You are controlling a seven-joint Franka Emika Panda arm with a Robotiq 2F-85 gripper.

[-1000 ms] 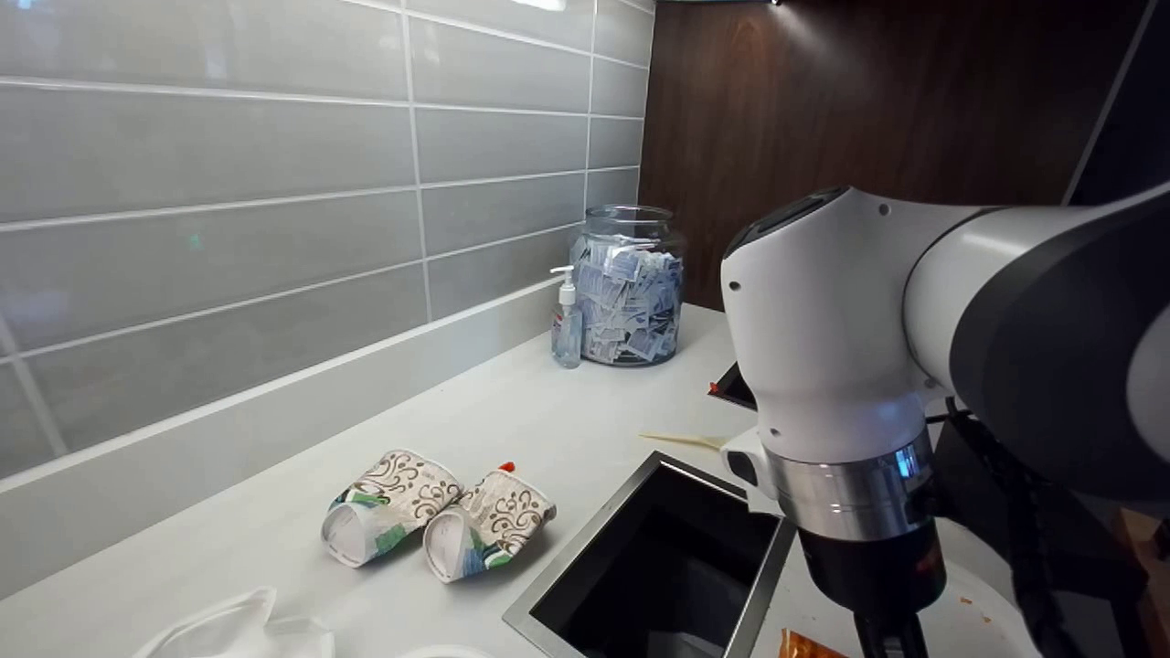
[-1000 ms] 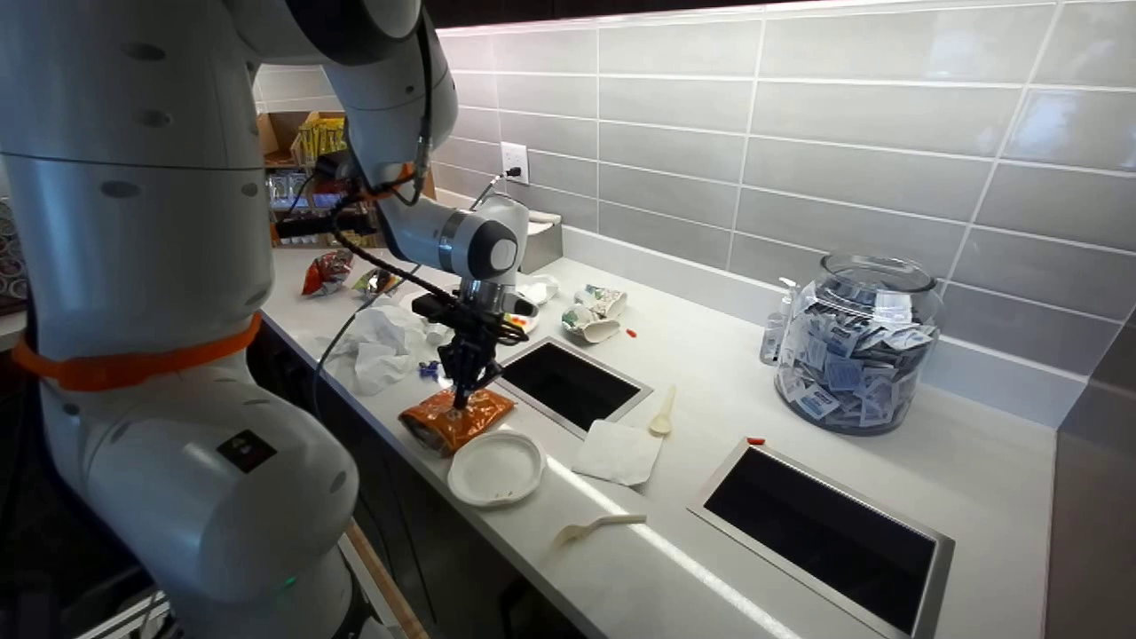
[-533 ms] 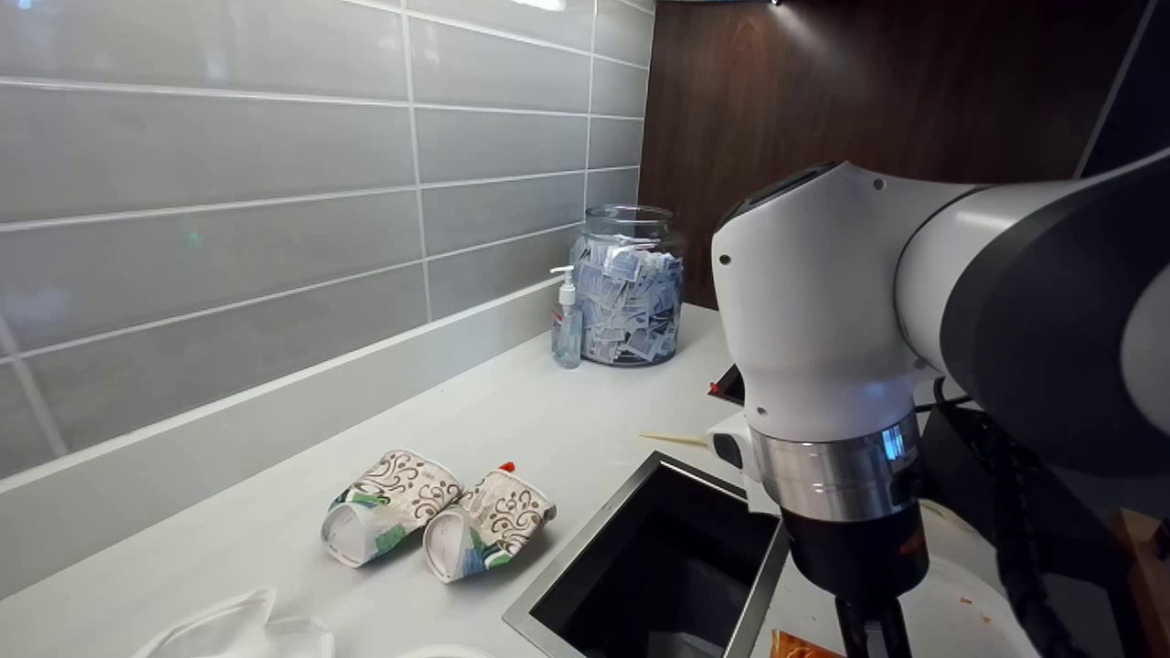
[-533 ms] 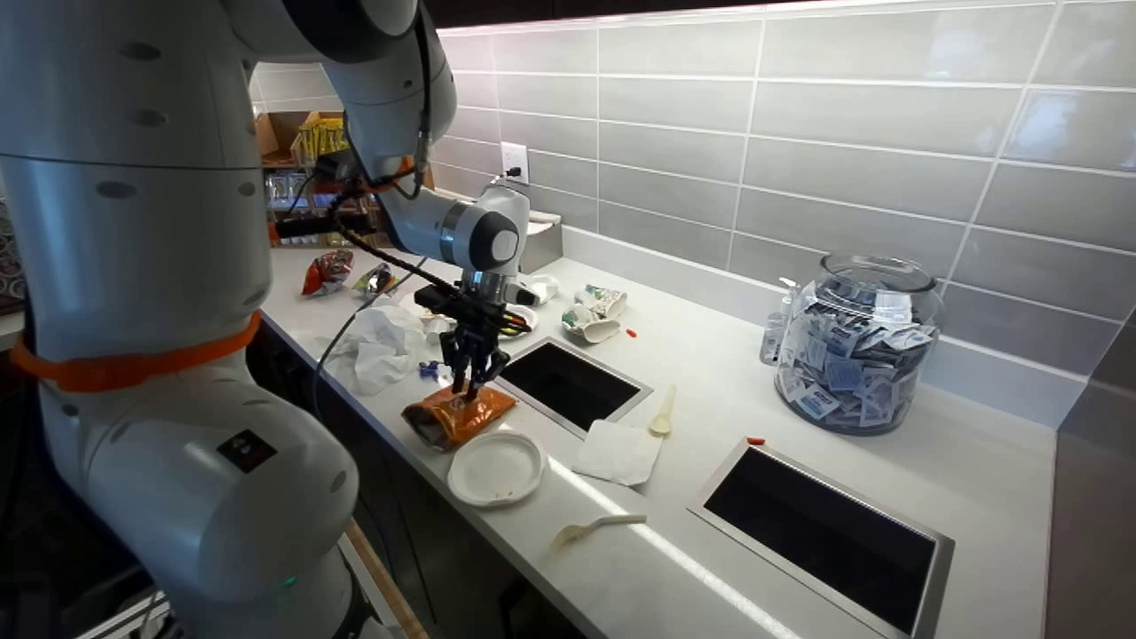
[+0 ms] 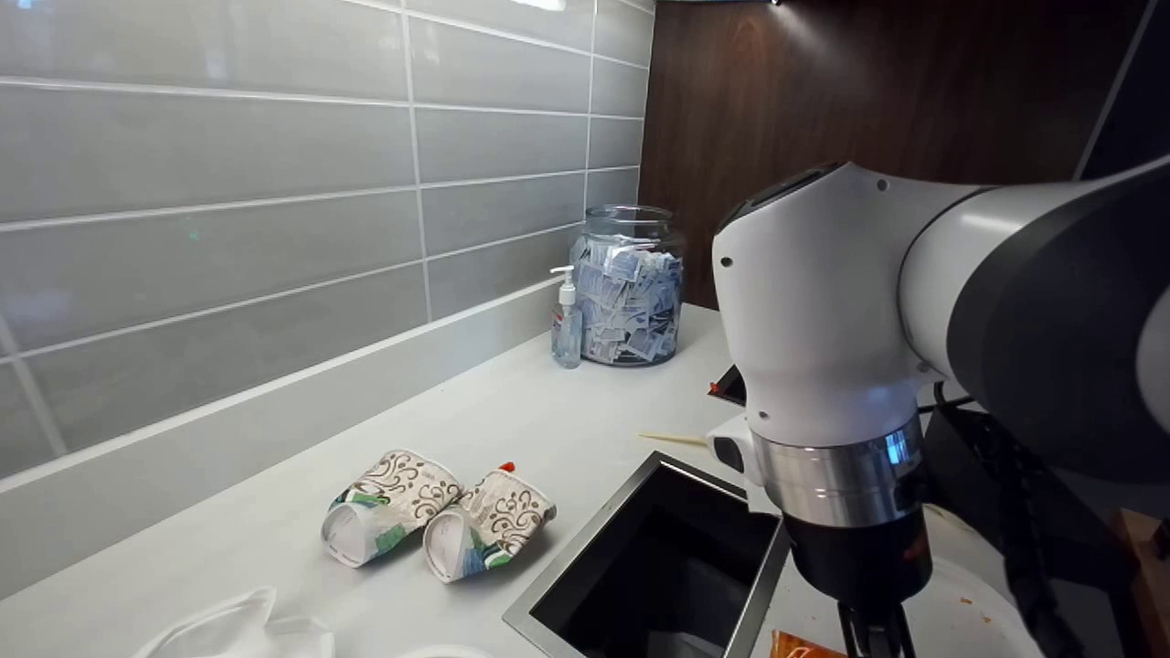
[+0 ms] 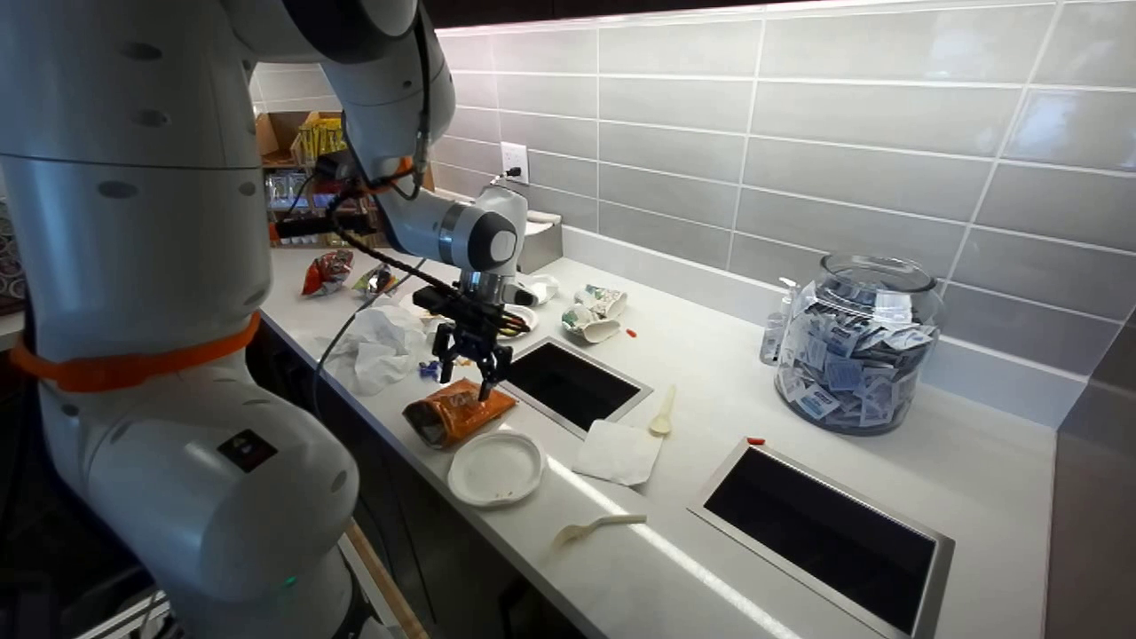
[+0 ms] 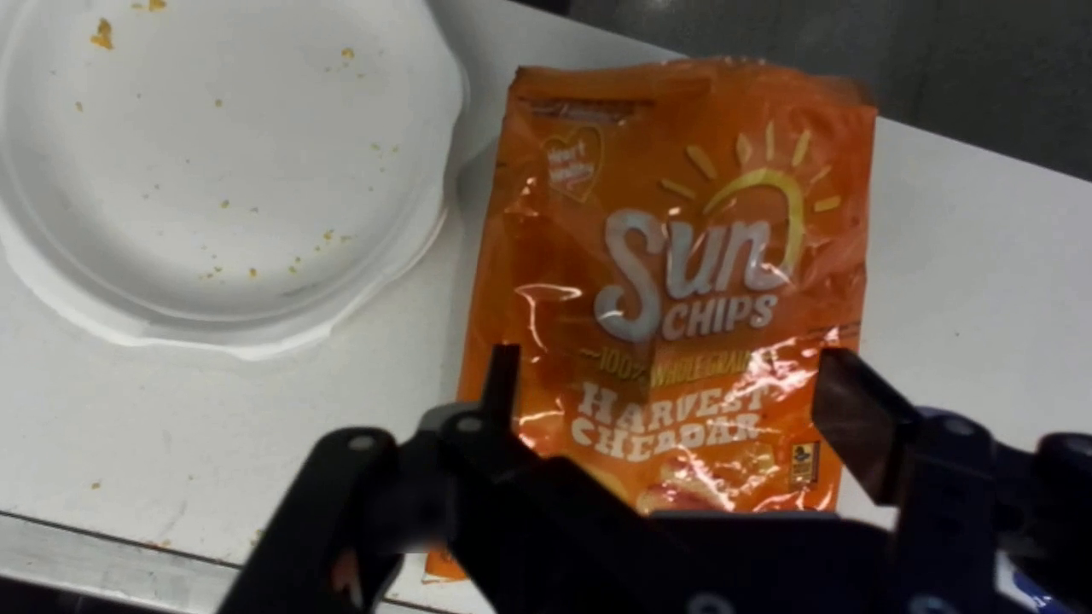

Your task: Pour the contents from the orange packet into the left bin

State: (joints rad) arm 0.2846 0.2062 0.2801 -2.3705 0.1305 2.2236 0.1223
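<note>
The shiny orange packet [image 7: 682,281] lies flat on the counter, printed face up in the wrist view. In an exterior view, the packet [image 6: 454,415] turns its dark, open-looking end toward the counter's front edge. My gripper [image 7: 667,362] is open above it, fingers spread nearly as wide as the packet with nothing gripped. An exterior view has the gripper [image 6: 464,386] pointing down just over the packet; contact with its surface I cannot tell. Beside the packet is the left bin, its metal rim [image 5: 576,548] around a deep black opening; the rim [image 6: 626,406] also shows from across.
A crumb-strewn white plate [image 7: 222,170] sits close beside the packet. Around lie a napkin [image 6: 619,453], a spoon [image 6: 663,417], a fork [image 6: 599,525] and patterned pouches [image 5: 393,507]. Farther along are another bin's rim [image 6: 935,581] and a glass jar [image 6: 856,364].
A second ago the fingers were together down at the packet. Since then the gripper has risen slightly and its fingers have spread wide apart. The packet has barely shifted.
</note>
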